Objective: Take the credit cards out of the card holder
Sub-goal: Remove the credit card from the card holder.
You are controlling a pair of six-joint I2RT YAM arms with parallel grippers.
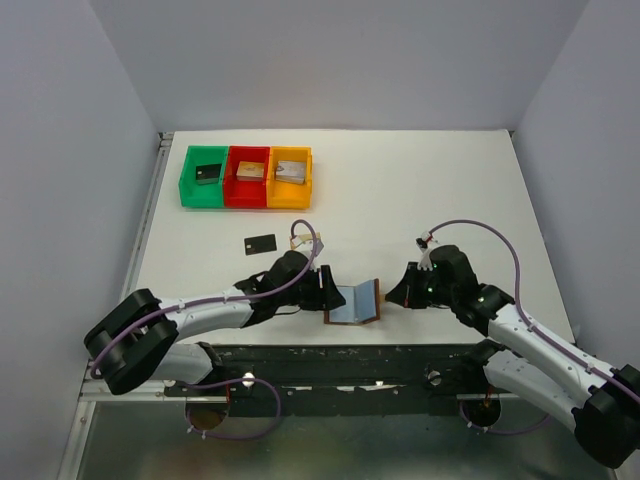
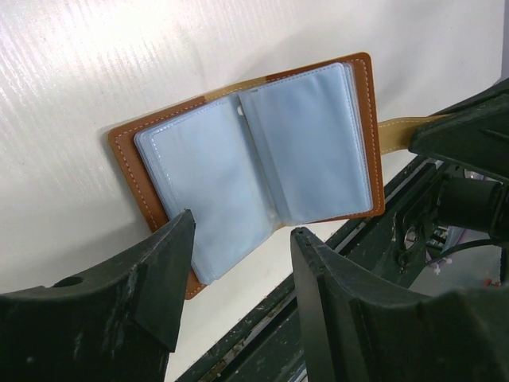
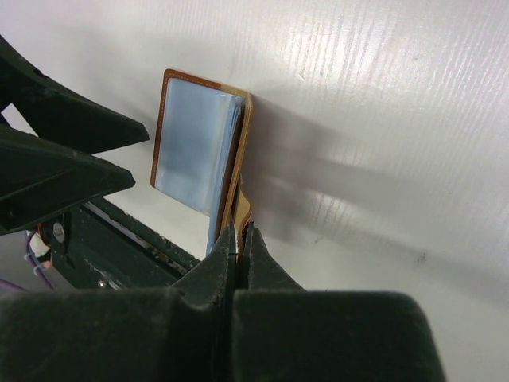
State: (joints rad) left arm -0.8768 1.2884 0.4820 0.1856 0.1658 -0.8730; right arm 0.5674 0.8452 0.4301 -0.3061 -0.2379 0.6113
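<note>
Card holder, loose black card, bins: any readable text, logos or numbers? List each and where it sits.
None readable.
Card holder: plain brown leather and pale blue pockets, no print visible.
Black card: small pale marks, too small to read.
Bins and the blocks inside: no legible labels.

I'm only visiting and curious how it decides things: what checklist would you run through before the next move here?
1. Card holder lying open: ok.
2. Right gripper shut on the strap, steadying it: ok.
3. Left gripper open at the holder's near edge: ok.
4. A card showing in the pockets to pinch: cannot tell.
5. Black card on the table, clear of both arms: ok.
</note>
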